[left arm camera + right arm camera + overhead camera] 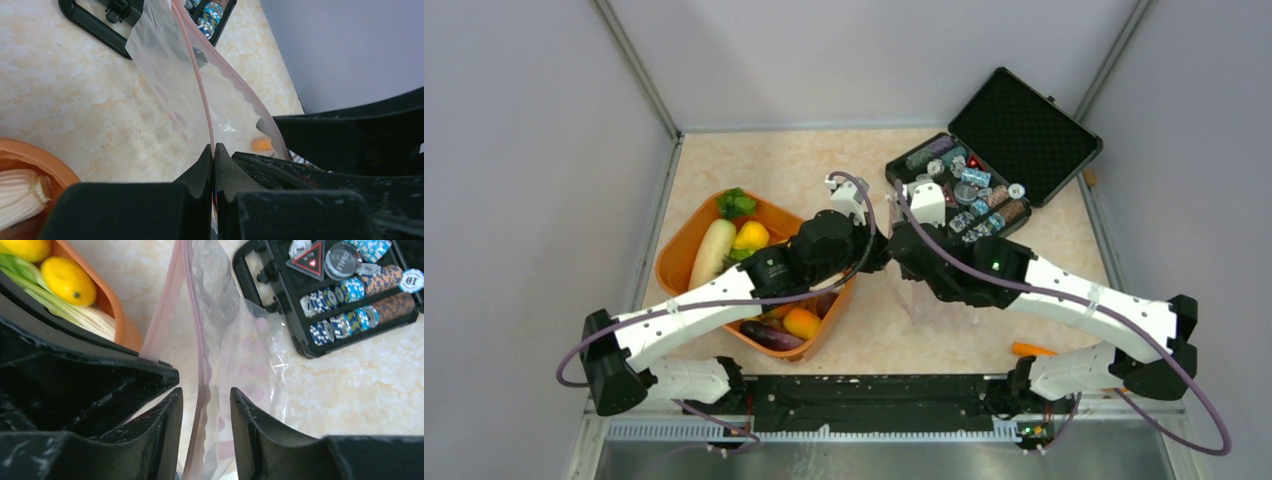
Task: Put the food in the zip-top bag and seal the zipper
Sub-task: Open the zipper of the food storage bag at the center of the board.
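The clear zip-top bag (165, 85) hangs between my two grippers over the table's middle; it is faint in the top view (917, 300). My left gripper (214, 150) is shut on its pinkish zipper (200, 90). My right gripper (206, 395) is open, its jaws on either side of the zipper strip (200, 345) without touching it. In the top view the left gripper (876, 256) and the right gripper (896, 250) meet tip to tip. The food lies in the orange tub (686, 240): a lemon (750, 236), a white stalk (712, 252), an eggplant (769, 335). The lemon also shows in the right wrist view (68, 280).
An open black case (994, 165) of chips and trinkets stands at the back right, close behind the bag (350, 295). A small orange piece (1034, 349) lies on the table near the right arm's base. The tub sits under the left arm.
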Action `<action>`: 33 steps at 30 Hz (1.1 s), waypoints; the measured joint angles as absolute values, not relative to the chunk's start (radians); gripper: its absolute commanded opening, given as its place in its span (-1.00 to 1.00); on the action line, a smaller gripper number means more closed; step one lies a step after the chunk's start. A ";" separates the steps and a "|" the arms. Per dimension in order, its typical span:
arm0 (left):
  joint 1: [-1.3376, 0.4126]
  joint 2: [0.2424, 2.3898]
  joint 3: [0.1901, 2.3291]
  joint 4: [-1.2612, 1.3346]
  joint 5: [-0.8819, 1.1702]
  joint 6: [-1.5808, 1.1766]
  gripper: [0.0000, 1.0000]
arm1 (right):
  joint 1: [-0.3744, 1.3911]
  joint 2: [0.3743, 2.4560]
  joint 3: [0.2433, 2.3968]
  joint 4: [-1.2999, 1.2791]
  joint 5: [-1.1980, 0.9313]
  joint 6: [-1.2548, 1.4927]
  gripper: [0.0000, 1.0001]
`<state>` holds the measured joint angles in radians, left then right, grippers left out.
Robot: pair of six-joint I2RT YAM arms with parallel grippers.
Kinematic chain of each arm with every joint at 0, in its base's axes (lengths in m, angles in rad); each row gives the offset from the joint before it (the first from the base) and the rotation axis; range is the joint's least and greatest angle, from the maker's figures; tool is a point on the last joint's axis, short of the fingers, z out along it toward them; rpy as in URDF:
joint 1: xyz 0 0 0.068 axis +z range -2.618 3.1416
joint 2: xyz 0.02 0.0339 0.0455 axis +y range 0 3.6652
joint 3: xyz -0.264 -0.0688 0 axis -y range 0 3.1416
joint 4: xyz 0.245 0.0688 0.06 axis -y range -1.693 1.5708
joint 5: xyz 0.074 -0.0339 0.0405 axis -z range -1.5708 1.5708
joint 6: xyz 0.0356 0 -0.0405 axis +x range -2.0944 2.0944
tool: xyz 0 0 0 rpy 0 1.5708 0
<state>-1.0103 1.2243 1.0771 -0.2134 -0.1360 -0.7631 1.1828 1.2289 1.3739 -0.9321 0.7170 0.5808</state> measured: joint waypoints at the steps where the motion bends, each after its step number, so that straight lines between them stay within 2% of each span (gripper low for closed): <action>1: -1.011 1.226 1.078 -0.217 -0.142 -0.765 -1.00 | 1.188 1.244 1.375 -0.947 0.728 0.591 -0.27; 3: -1.010 1.229 1.079 -0.225 -0.152 -0.768 -1.00 | 1.201 1.262 1.375 -0.971 0.750 0.605 -0.40; 8: -1.011 1.229 1.079 -0.245 -0.177 -0.773 -1.00 | 1.209 1.251 1.374 -0.980 0.796 0.622 -0.88; 11: -1.011 1.229 1.079 -0.260 -0.208 -0.772 -1.00 | 1.209 1.230 1.373 -0.968 0.802 0.616 -1.00; 24: -0.968 1.229 1.060 -0.489 -0.447 -0.799 -1.00 | 1.208 1.141 1.227 -0.878 0.871 0.641 -1.00; 26: -0.961 1.230 1.058 -0.502 -0.457 -0.801 -0.69 | 1.208 1.115 1.195 -0.844 0.871 0.646 -1.00; 29: -0.958 1.240 1.062 -0.503 -0.458 -0.787 -0.40 | 1.202 1.071 1.136 -0.776 0.870 0.653 -1.00; 33: -0.958 1.260 1.078 -0.499 -0.408 -0.752 -0.16 | 1.200 1.029 1.064 -0.690 0.862 0.656 -1.00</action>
<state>-0.9581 1.2598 1.0782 -0.4988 -0.4080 -0.7525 1.1995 1.0290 1.0641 -0.6895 0.8619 0.6559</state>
